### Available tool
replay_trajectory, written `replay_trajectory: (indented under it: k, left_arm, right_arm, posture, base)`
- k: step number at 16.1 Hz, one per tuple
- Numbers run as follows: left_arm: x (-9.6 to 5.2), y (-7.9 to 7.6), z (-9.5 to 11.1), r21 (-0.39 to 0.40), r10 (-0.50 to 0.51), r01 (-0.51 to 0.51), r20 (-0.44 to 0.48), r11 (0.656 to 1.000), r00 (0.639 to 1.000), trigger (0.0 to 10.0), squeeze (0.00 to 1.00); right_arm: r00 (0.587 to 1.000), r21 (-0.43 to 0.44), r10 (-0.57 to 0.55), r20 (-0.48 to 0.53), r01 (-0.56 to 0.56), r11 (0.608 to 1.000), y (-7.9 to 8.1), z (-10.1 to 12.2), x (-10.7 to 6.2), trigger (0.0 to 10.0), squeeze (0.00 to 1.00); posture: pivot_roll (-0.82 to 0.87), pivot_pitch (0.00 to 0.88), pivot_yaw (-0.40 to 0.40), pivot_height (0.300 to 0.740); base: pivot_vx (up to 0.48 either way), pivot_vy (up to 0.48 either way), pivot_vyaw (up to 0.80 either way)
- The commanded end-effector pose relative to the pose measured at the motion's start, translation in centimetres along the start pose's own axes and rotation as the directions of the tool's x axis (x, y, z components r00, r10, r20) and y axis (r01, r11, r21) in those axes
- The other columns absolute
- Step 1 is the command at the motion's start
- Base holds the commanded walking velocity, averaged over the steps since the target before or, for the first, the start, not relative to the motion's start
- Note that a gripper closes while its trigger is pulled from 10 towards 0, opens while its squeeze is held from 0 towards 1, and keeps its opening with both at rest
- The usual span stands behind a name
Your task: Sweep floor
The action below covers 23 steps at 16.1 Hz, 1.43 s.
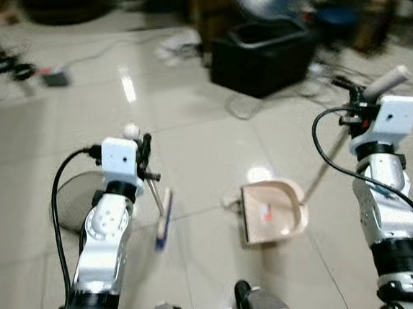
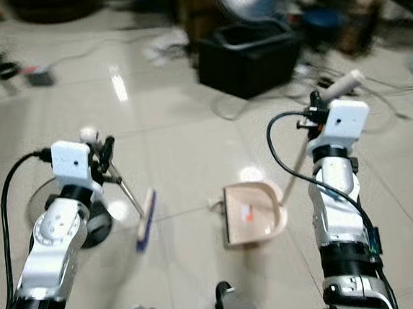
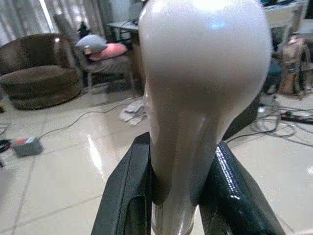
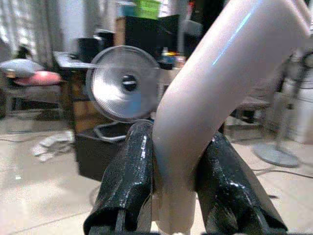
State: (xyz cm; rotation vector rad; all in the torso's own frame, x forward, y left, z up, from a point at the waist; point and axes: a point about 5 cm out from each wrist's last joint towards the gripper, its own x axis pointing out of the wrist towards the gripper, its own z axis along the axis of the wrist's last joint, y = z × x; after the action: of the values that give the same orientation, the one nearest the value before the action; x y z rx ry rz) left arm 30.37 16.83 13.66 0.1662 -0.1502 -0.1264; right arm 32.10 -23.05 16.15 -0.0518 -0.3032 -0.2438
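The pale tiled floor point(image 1: 190, 127) spreads glossy ahead of me, with a black bin point(image 1: 259, 56) and loose cables toward its far edge. On the open tiles between my arms sits the cream dustpan point(image 1: 273, 210), mouth turned toward my left, its long handle rising to my right gripper point(image 4: 171, 191), whose fingers pinch the pale tube so the pan stays flat on the floor, I judge. My left gripper point(image 3: 178, 196) is pressed around the rounded cream knob of the small broom point(image 1: 161, 216), its thin shaft slanting down so the bluish bristle head meets the tiles just left of the dustpan, placed to push dirt in.
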Motion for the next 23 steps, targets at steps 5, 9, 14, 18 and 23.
replay_trajectory:
  k: [5,9,14,18,23]
  left_arm:
    - [0.6,0.8,0.8,0.022,0.007,-0.008,0.053,1.0,0.999,10.0,0.0]
    - [0.6,1.2,0.7,0.035,0.006,-0.008,0.054,0.999,0.999,10.0,0.0]
    - [0.3,1.5,0.3,0.047,0.004,-0.005,0.041,0.999,0.999,10.0,0.0]
    - [-0.4,2.5,-0.8,0.048,0.062,-0.062,0.0,0.997,0.998,10.0,0.0]
    - [-1.4,3.3,-1.5,0.024,0.098,-0.098,-0.007,0.995,0.995,10.0,0.0]
  right_arm:
    - [1.0,0.047,-0.006,0.013,0.005,0.999,0.3,0.2,-0.3,10.0,0.0]
    - [1.0,0.124,-0.002,-0.03,0.006,0.992,0.8,-0.5,-0.8,10.0,0.0]
    - [0.999,0.105,0.016,-0.038,-0.012,0.994,1.0,-0.9,-1.3,10.0,0.0]
    - [0.999,0.107,0.048,-0.008,-0.047,0.993,1.2,-0.5,-1.1,10.0,0.0]
    - [1.0,-0.005,0.004,0.019,-0.004,1.0,-0.6,-0.3,0.0,10.0,0.0]
  posture:
    - [0.0,0.167,0.023,0.74]
    - [0.0,0.171,0.029,0.74]
    - [0.0,0.178,0.029,0.74]
    - [-0.01,0.17,0.035,0.74]
    - [0.0,0.164,0.034,0.74]
  base:
    - [0.375,0.0,-0.16]
    - [0.397,0.0,-0.4]
    - [0.398,0.0,-0.27]
    - [0.097,0.0,0.0]
    - [0.0,0.0,0.0]
